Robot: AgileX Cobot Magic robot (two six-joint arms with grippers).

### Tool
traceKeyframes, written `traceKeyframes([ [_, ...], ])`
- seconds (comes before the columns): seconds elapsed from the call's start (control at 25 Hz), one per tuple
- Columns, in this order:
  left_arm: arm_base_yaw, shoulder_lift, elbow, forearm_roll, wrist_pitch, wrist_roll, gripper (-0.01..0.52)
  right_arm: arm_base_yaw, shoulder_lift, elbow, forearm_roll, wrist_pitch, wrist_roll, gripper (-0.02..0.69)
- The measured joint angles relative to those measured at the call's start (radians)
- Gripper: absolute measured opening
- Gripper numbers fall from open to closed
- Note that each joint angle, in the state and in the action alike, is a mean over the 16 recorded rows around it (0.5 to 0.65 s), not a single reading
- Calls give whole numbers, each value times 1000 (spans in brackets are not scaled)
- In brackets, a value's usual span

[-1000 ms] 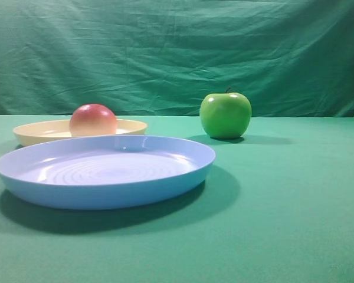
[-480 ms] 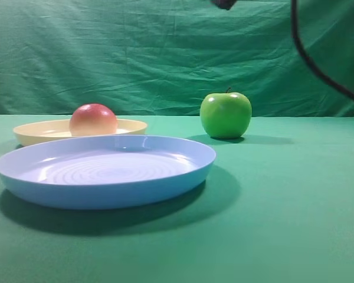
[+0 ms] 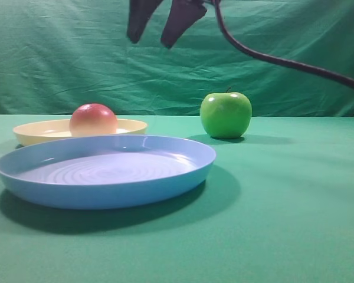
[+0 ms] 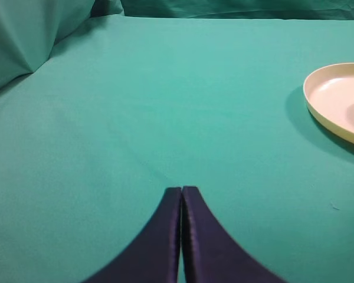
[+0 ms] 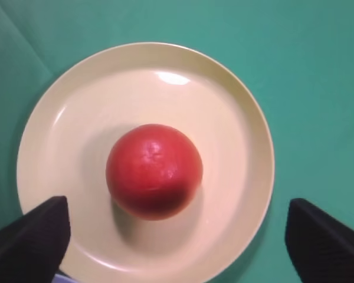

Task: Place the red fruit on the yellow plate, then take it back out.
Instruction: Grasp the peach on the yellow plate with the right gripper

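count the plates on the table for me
2: the yellow plate at back left holding the red fruit, and a larger blue plate in front of it. None appear hidden.

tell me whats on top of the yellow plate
Only the red fruit sits on the yellow plate, near its middle. The plate surface directly under the fruit is covered.
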Motion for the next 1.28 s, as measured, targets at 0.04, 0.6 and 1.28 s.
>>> traceKeyframes([
  [0.04,0,0,0,0,0,0,0,3,18,-9,6,-8,-4,653],
  [0.6,0,0,0,0,0,0,0,23,158,-42,92,-153,-81,646],
  [1.28,0,0,0,0,0,0,0,37,203,-96,78,-86,-130,292],
])
